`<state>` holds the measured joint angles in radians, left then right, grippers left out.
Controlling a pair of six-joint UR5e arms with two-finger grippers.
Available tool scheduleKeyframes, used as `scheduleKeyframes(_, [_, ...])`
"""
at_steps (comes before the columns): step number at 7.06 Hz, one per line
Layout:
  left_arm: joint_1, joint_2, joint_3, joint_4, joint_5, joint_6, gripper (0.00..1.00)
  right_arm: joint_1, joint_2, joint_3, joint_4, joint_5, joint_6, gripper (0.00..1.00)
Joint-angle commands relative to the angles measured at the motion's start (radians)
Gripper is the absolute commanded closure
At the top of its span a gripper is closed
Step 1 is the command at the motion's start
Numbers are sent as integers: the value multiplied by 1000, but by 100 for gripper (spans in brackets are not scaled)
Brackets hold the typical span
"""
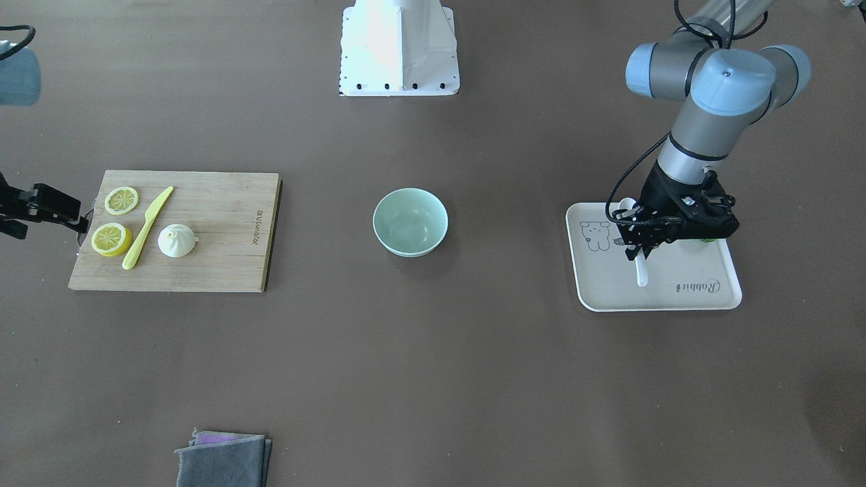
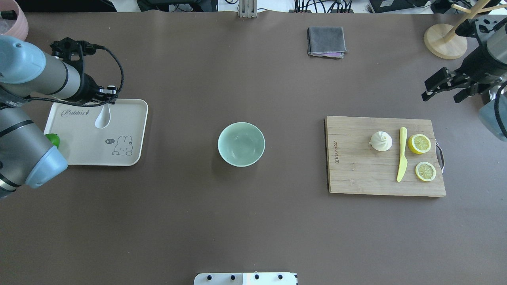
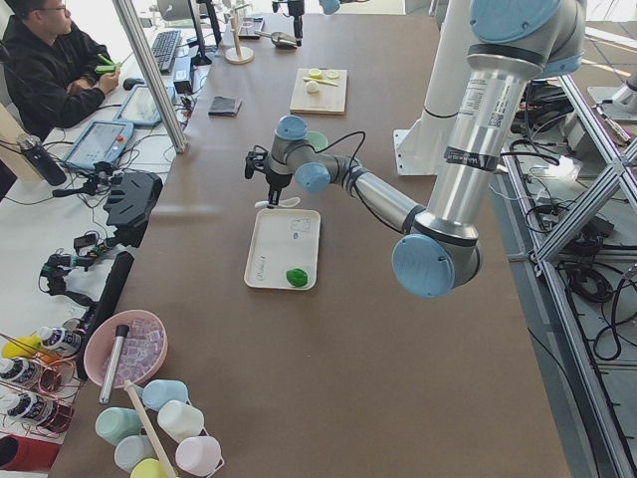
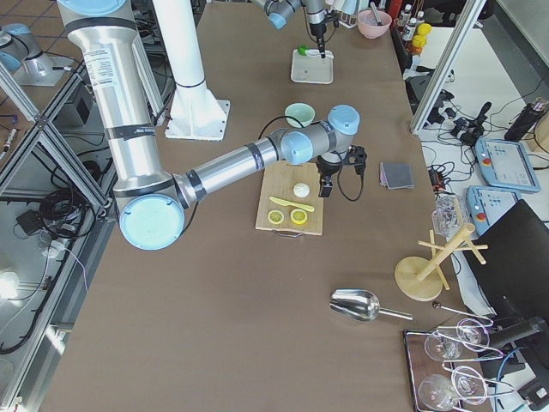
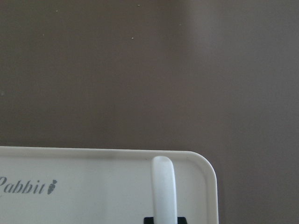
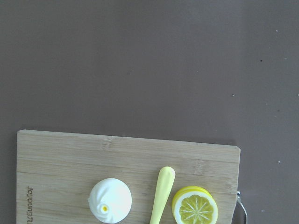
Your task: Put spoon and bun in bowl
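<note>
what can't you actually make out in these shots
- Grip of the left end effector: its body covers the middle of the spoon in the front-facing view, and the left wrist view shows little beyond the handle's end at its bottom edge, so open or shut is unclear.
- The green object on the tray: mostly behind the left arm overhead, too small in the left side view to identify.
</note>
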<state>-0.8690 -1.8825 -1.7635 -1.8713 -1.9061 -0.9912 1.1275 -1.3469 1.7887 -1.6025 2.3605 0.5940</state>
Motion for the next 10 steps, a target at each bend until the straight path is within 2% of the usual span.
scheduleKeyframes(1, [-18, -85, 5, 85, -2, 2, 100, -141, 17, -29, 127, -119, 189, 0])
scheduleKeyframes(3, [-36, -115, 9, 110, -4, 2, 100, -215, 29, -103, 219, -153, 227, 3])
scheduleKeyframes(5, [-38, -128, 24, 110, -10, 0, 100, -248, 19, -124, 227, -165, 228, 6])
scheduleKeyframes(6, [-38, -132, 25, 110, -16, 0, 100, -265, 15, -123, 227, -164, 240, 15])
scheduleKeyframes(7, [-38, -150, 33, 110, -16, -9, 100, -287, 15, -114, 228, -162, 274, 18])
scheduleKeyframes(8, [-36, -193, 64, 109, -18, -13, 100, -302, 17, -109, 230, -159, 305, 38])
scheduleKeyframes(9, [-33, -242, 97, 100, -19, -64, 100, -304, 17, -109, 230, -161, 305, 66])
scheduleKeyframes(10, [-10, -297, 123, 95, -27, -128, 100, -305, 17, -111, 228, -164, 305, 88])
